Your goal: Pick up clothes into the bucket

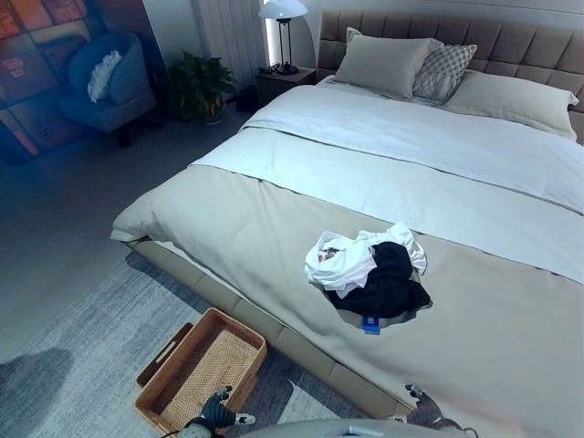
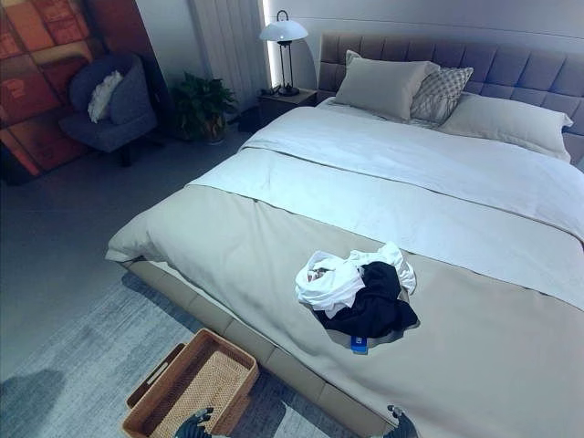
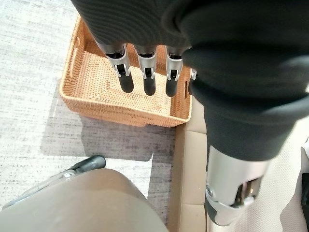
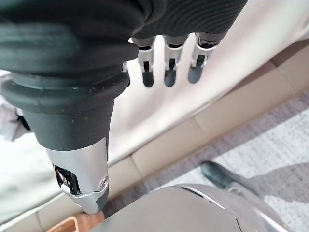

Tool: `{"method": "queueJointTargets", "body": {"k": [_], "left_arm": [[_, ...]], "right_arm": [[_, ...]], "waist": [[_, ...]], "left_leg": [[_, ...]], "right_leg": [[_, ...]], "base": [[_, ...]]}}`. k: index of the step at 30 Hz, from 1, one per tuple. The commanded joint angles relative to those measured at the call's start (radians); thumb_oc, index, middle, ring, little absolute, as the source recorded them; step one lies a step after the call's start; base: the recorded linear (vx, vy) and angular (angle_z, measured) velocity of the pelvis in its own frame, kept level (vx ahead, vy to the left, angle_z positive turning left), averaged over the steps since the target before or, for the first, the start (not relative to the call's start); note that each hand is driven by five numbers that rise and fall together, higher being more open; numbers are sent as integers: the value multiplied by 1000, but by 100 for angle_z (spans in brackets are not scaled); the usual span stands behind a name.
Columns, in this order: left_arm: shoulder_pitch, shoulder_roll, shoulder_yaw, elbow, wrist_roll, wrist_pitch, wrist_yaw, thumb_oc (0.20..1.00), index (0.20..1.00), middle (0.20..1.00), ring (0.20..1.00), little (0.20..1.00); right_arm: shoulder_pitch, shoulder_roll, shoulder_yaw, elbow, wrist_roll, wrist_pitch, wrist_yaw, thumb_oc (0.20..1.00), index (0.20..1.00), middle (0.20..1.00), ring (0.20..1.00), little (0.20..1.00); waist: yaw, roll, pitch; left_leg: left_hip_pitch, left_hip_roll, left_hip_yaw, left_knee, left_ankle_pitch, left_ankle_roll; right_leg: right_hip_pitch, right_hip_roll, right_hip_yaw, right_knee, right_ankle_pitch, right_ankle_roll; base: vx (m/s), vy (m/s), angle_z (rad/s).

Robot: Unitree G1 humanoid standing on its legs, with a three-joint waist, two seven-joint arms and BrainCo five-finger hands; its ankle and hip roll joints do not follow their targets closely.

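Observation:
A small heap of clothes lies on the bed's near half: a white garment (image 1: 342, 258) on the left and a black garment (image 1: 391, 283) on the right, with a blue tag at the front. A wicker basket (image 1: 203, 368) stands on the rug by the bed's foot, nothing inside it. My left hand (image 1: 217, 412) hangs low beside the basket; its fingers (image 3: 147, 72) are straight above the basket (image 3: 96, 99) and hold nothing. My right hand (image 1: 422, 408) hangs at the bed's front edge, fingers (image 4: 168, 65) straight and bare.
The bed (image 1: 274, 228) has a beige cover, a white folded sheet and pillows (image 1: 383, 64) at the headboard. A nightstand with a lamp (image 1: 283, 27), a potted plant (image 1: 203, 87) and a blue armchair (image 1: 108, 82) stand at the far left. A grey rug (image 1: 82, 365) covers the floor.

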Motion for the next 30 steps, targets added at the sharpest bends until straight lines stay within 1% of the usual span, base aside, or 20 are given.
{"method": "queueJointTargets", "body": {"k": [1,11,14,15,16,19,21,23,25,26,28,29,30], "left_arm": [[-67,-32,-31,29,5,-19,8,1000,1000,1000,1000,1000],[-69,-30,-26,19,-13,-22,13,1000,1000,1000,1000,1000],[-69,-27,-26,19,-8,-22,14,1000,1000,1000,1000,1000],[-68,-24,-25,11,-8,-26,18,1000,1000,1000,1000,1000],[-68,-25,-25,11,-8,-26,18,1000,1000,1000,1000,1000],[-54,-11,-25,-20,4,-42,17,1000,1000,1000,1000,1000],[-45,-2,-29,-40,12,-49,10,1000,1000,1000,1000,1000],[-45,3,-28,-48,11,-53,6,1000,1000,1000,1000,1000],[-50,0,-33,-48,7,-54,5,1000,1000,1000,1000,1000],[-56,4,-36,-51,1,-54,9,1000,1000,1000,1000,1000],[-65,6,-36,-58,-10,-54,13,1000,1000,1000,1000,1000],[-66,5,-36,-57,-10,-54,13,1000,1000,1000,1000,1000],[-75,8,-34,-65,-23,-55,22,1000,1000,1000,1000,1000]], "right_arm": [[-79,10,27,29,-13,4,-18,1000,1000,1000,1000,1000],[-95,5,13,1,11,1,-36,1000,1000,1000,1000,1000],[-103,-6,20,-39,4,-4,-38,1000,1000,1000,1000,1000],[-123,-27,13,-109,18,-17,-41,1000,1000,1000,1000,1000],[-122,-27,12,-110,18,-16,-40,1000,1000,1000,1000,1000],[-160,-116,24,-337,-26,-50,-33,1000,1000,1000,1000,1000],[-193,-188,39,-452,-88,-70,-23,1000,1000,1000,1000,1000],[-224,-245,31,-550,-116,-80,-16,1000,1000,1000,1000,1000],[-247,-261,33,-535,-125,-83,-27,1000,1000,1000,1000,1000],[-305,-290,27,-568,-131,-83,-43,1000,1000,1000,1000,1000],[-345,-321,7,-603,-135,-83,-63,1000,1000,1000,1000,1000],[-346,-321,7,-603,-135,-83,-63,1000,1000,1000,1000,1000],[-380,-333,-22,-626,-127,-84,-96,1000,1000,1000,1000,1000]], "waist": [[-2,-61,24],[3,-61,47],[5,-62,50],[7,-63,55],[7,-62,55],[12,-65,60],[15,-65,63],[16,-65,68],[18,-64,72],[23,-62,81],[27,-60,91],[26,-60,92],[31,-58,103]], "left_leg": [[-86,-65,-15,47,1,12],[-111,-71,-24,49,8,14],[-116,-71,-27,51,8,15],[-122,-72,-27,54,8,16],[-122,-72,-27,55,8,16],[-125,-73,-27,58,6,17],[-125,-73,-28,61,3,18],[-126,-73,-30,63,1,20],[-128,-74,-33,66,0,22],[-136,-76,-37,74,-1,25],[-147,-76,-43,82,-3,28],[-148,-76,-43,83,-3,28],[-160,-80,-50,92,-3,31]], "right_leg": [[-11,-71,-63,52,-29,53],[-40,-75,-65,68,-27,54],[-44,-75,-64,73,-30,54],[-50,-77,-62,80,-30,54],[-51,-77,-62,80,-31,54],[-55,-79,-59,91,-34,55],[-60,-80,-61,106,-41,56],[-71,-82,-58,129,-47,56],[-79,-83,-55,145,-52,55],[-98,-88,-55,174,-61,54],[-119,-94,-56,202,-67,52],[-121,-95,-56,204,-68,52],[-136,-99,-60,223,-72,50]], "base": [[0,0,0],[-5,2,3],[0,0,0],[0,0,0],[0,0,0],[0,0,0],[0,0,0],[0,0,0],[0,0,0],[0,0,0],[-27,8,4],[-28,5,6],[-26,8,8]]}}
